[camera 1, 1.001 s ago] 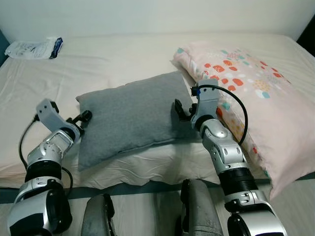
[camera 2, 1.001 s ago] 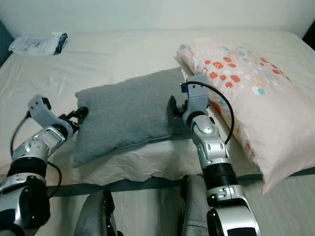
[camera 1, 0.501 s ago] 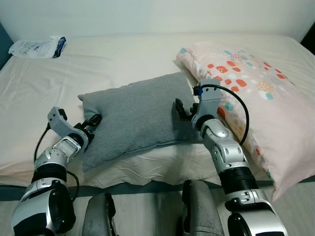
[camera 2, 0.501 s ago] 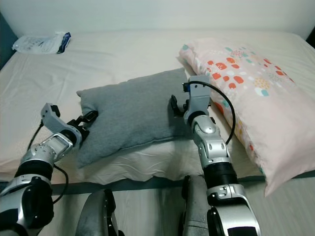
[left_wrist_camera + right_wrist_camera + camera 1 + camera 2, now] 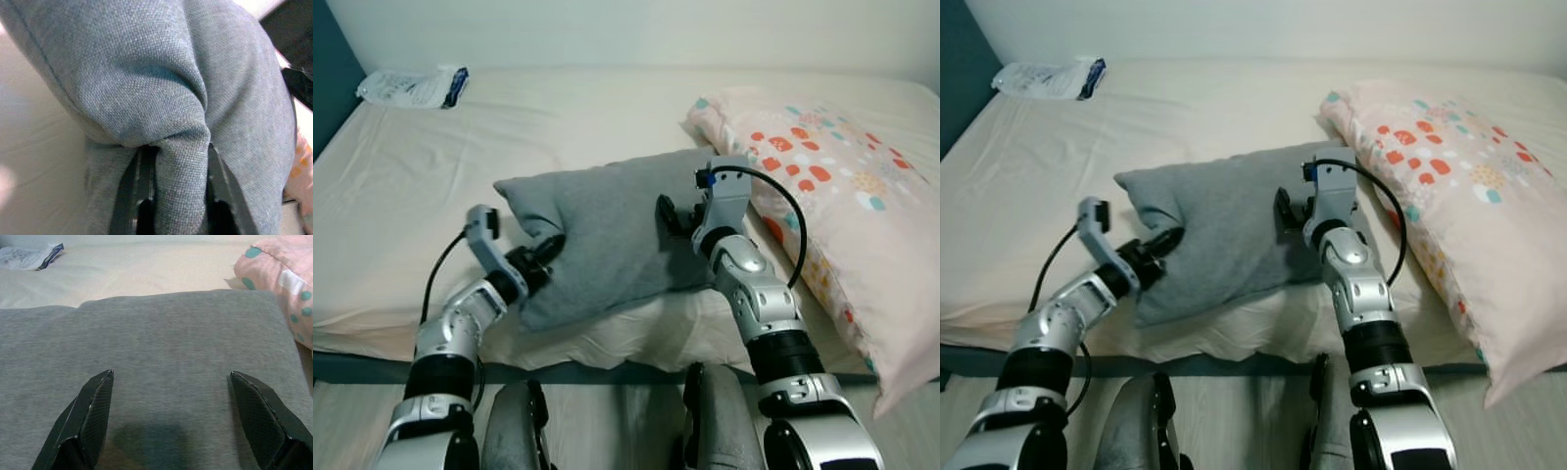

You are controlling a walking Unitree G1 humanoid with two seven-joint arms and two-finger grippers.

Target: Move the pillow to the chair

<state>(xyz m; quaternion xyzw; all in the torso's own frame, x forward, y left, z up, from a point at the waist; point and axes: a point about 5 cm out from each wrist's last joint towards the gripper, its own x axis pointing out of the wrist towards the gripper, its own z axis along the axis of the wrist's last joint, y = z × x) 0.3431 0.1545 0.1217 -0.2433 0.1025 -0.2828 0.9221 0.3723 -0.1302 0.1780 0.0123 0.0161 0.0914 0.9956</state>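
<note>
Two pillows lie on the bed (image 5: 431, 166); I want the grey pillow (image 5: 617, 230), beside the patterned pillow (image 5: 842, 196). My left gripper (image 5: 173, 183) pinches a fold of its edge. My right gripper (image 5: 171, 416) hovers spread above; I'd lower it and clamp before lifting.

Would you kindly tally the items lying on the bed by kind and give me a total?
Grey pillow: 1
Pink patterned pillow: 1
Plastic packet: 1
Total: 3
</note>
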